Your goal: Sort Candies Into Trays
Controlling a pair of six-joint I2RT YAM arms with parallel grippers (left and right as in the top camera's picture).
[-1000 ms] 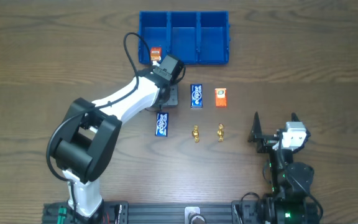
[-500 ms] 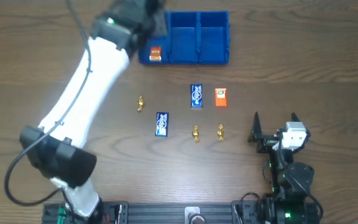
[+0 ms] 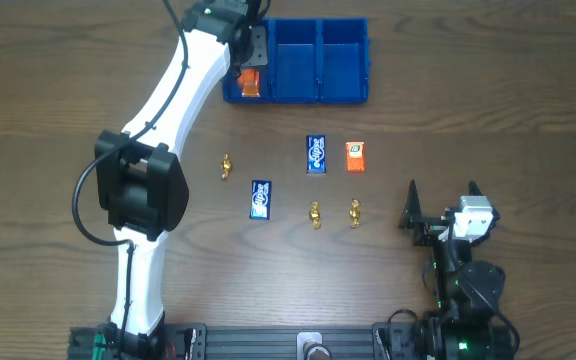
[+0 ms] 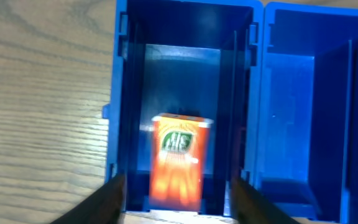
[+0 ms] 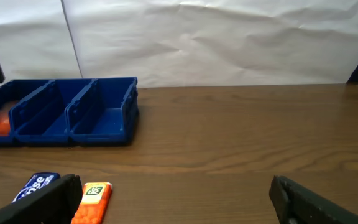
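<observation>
The left gripper (image 4: 178,208) hangs over the left compartment of the blue tray (image 3: 320,60). Its fingers (image 4: 110,199) are spread about as wide as the compartment and hold nothing. An orange candy box (image 4: 178,162) lies flat in that compartment. The tray sits near the far edge of the desk (image 3: 508,100).

Well apart from the tray's front wall lie the loose candies:
- an upper blue bar (image 3: 315,154)
- a lower blue bar (image 3: 260,199)
- a second orange box (image 3: 355,156)
- three gold-wrapped candies (image 3: 226,166) (image 3: 315,215) (image 3: 355,211)

The right gripper (image 3: 440,205) sits to their right, its fingers wide apart and holding nothing.
</observation>
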